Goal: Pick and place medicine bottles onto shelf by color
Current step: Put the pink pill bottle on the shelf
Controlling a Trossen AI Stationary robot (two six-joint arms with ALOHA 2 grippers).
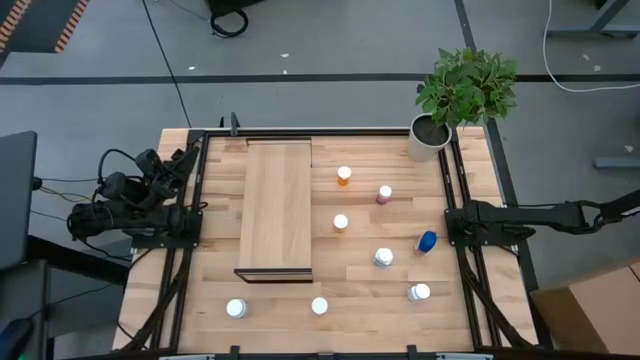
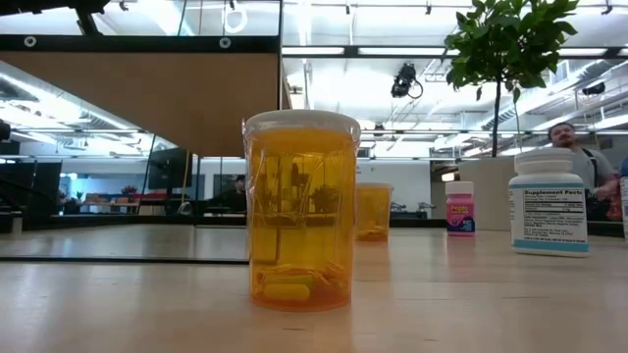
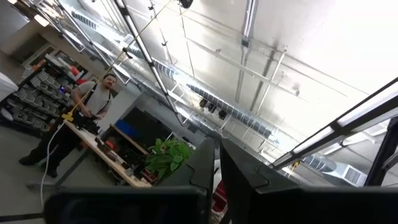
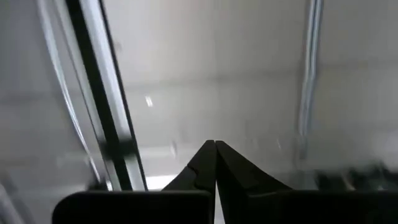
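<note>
The shelf, a long light-wood board, lies on the left half of the table. Right of it stand three orange bottles, a dark-red one and several white ones, all upright on their bases. A blue bottle stands upright. The low view shows one orange bottle close up. My left gripper is shut and empty, folded back at the table's left edge. My right gripper, also shut and empty, points up at the ceiling beyond the right edge.
A potted plant stands at the table's far right corner. Dark frame rails run along both sides. Beyond the table, a person shows in the left wrist view and another in the low view.
</note>
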